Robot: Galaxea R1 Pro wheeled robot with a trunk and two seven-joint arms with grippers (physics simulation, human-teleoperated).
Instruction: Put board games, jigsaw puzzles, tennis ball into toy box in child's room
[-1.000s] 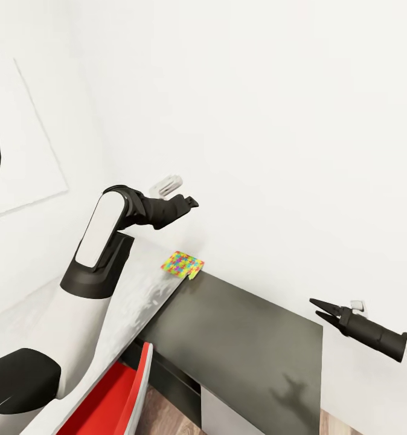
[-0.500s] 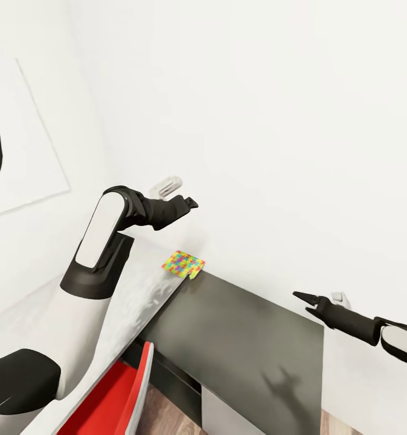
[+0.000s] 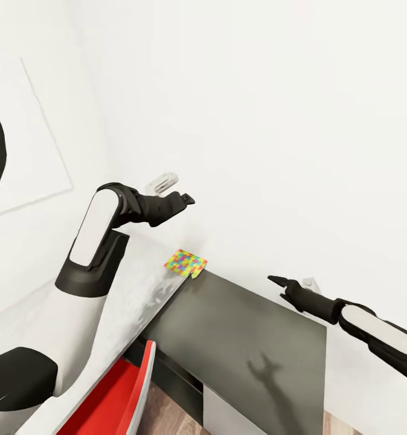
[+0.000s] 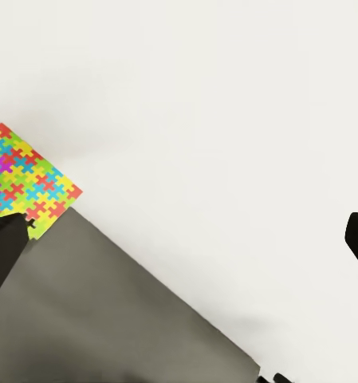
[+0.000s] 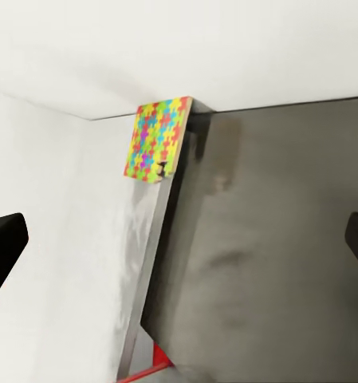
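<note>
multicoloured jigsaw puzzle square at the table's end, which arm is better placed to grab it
Probably left: the left gripper hovers just above the multicoloured jigsaw puzzle square, while the right gripper sits farther off over the dark cabinet top.

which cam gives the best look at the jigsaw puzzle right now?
Right wrist view: the puzzle shows whole, sitting at the table corner against the wall, overhanging the dark cabinet. The left wrist view crops it at the frame edge. The head view shows it whole but small.
</note>
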